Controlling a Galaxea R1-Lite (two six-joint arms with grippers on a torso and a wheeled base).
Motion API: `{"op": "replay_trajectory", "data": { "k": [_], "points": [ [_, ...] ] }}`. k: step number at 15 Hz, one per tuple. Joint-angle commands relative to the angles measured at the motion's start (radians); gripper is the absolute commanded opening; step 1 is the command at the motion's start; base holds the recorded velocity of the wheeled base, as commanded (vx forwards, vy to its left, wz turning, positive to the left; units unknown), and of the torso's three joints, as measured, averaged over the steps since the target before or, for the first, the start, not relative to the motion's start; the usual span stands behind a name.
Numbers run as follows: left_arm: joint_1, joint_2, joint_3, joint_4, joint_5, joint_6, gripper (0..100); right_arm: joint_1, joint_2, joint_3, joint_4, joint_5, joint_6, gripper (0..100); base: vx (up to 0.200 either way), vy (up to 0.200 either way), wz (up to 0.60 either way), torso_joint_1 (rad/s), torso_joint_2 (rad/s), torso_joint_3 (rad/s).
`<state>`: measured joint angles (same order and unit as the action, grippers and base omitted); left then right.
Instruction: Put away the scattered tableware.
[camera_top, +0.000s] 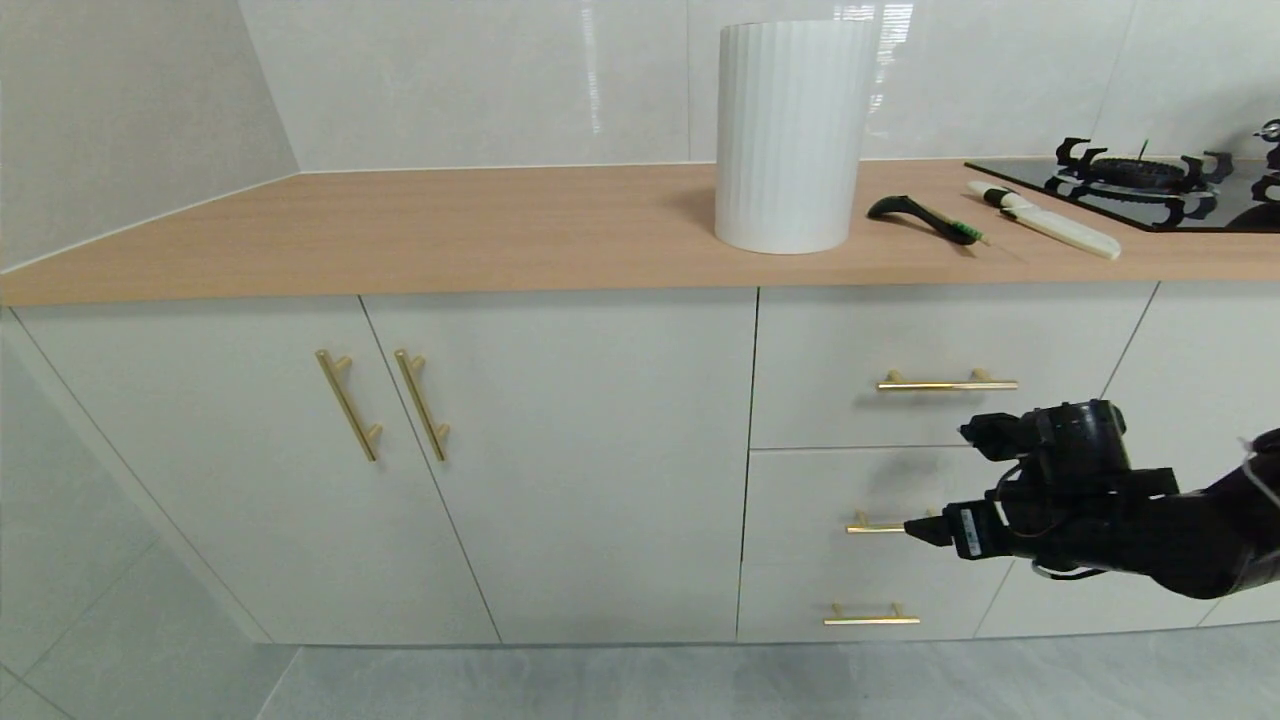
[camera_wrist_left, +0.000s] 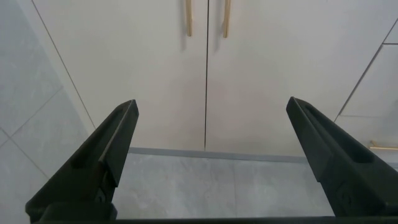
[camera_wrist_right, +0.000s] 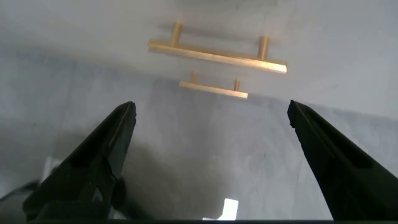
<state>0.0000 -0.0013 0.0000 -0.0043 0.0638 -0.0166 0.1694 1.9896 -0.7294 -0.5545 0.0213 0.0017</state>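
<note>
The tall ribbed cylindrical container (camera_top: 790, 135) is plain white, lined with fine vertical grooves. The wooden countertop (camera_top: 450, 230) is light brown. The flat cabinet fronts (camera_top: 600, 450) are cream, with 5 brass-gold bar handles (camera_top: 348, 403). The curved-handled brush (camera_top: 925, 218) is black, tipped green.

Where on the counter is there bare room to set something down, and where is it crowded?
The wooden counter is bare from the left wall corner to the white ribbed container. Right of the container it is crowded: a black-handled tool, a white knife, then the hob, with only narrow gaps between them.
</note>
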Motion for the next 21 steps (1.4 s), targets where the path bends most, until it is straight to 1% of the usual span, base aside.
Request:
{"op": "replay_trajectory", "data": {
  "k": [1, 2, 3, 5, 7, 10, 16, 21],
  "points": [
    [0.0, 0.001, 0.0, 0.0, 0.001, 0.0, 100, 0.004, 0.176, -0.001, -0.116, -0.035, 0.0, 100, 0.0, 0.0, 0.0, 0.0, 0.0, 0.0],
    [0.0, 0.001, 0.0, 0.0, 0.001, 0.0, 100, 0.004, 0.207, -0.002, -0.185, -0.046, 0.001, 100, 0.0, 0.0, 0.0, 0.0, 0.0, 0.0],
    [0.0, 0.001, 0.0, 0.0, 0.001, 0.0, 100, 0.002, 0.225, -0.005, -0.225, -0.057, 0.001, 100, 0.0, 0.0, 0.0, 0.0, 0.0, 0.0],
    [0.0, 0.001, 0.0, 0.0, 0.001, 0.0, 100, -0.002, 0.268, -0.031, -0.275, -0.093, 0.001, 100, 0.0, 0.0, 0.0, 0.0, 0.0, 0.0],
    [0.0, 0.001, 0.0, 0.0, 0.001, 0.0, 100, -0.002, 0.302, -0.05, -0.301, -0.104, 0.004, 100, 0.0, 0.0, 0.0, 0.0, 0.0, 0.0],
    [0.0, 0.001, 0.0, 0.0, 0.001, 0.0, 100, -0.002, 0.36, -0.053, -0.443, -0.127, 0.037, 100, 0.0, 0.0, 0.0, 0.0, 0.0, 0.0],
    [0.0, 0.001, 0.0, 0.0, 0.001, 0.0, 100, -0.002, 0.408, -0.084, -0.447, -0.129, 0.037, 100, 0.0, 0.0, 0.0, 0.0, 0.0, 0.0],
    [0.0, 0.001, 0.0, 0.0, 0.001, 0.0, 100, -0.004, 0.407, -0.059, -0.447, -0.127, 0.035, 100, 0.0, 0.0, 0.0, 0.0, 0.0, 0.0]
  ]
}}
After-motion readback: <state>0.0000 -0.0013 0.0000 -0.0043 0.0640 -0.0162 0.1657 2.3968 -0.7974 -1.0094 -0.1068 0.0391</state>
